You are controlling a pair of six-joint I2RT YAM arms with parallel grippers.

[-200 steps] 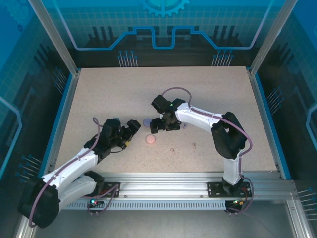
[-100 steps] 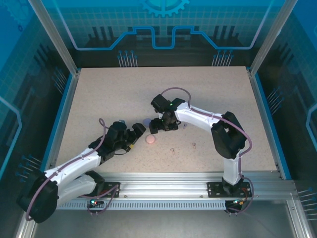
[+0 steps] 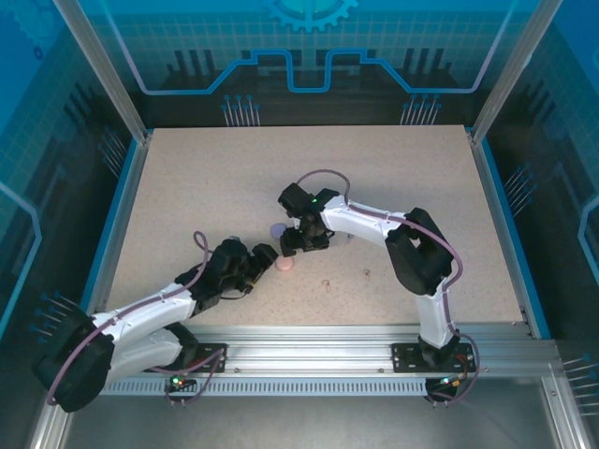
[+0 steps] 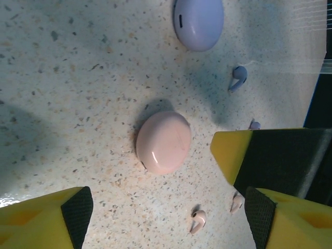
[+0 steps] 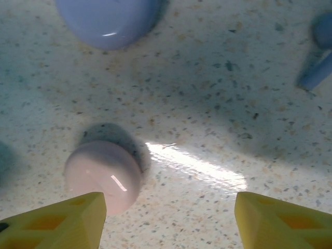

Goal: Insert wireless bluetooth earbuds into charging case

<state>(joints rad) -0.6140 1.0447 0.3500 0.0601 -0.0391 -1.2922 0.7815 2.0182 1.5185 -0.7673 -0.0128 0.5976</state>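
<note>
The pink charging case [image 4: 163, 141] lies closed on the speckled table, just ahead of my open left gripper [image 4: 166, 228]. Two pink earbuds [image 4: 198, 220] [image 4: 237, 202] lie loose by its right finger. The lavender case [image 4: 198, 22] sits farther off, with a lavender earbud [image 4: 237, 78] beside it and another [image 4: 254, 124] half hidden behind the right arm's yellow finger. My right gripper [image 5: 168, 223] hangs open over bare table, the pink case [image 5: 104, 176] at its left finger, the lavender case [image 5: 106, 21] beyond. From above, both grippers [image 3: 265, 254] [image 3: 290, 245] flank the pink case [image 3: 284, 266].
The two grippers are close together near the table's middle. Blue rails edge the speckled table [image 3: 187, 178] on the left and right, and an aluminium rail with the arm bases runs along the front. Open surface lies to the back and to the right.
My left arm has reached forward and right, up to the pink case, and its jaws have narrowed. The right gripper has shifted a little left toward the cases, its jaws narrowing too.
</note>
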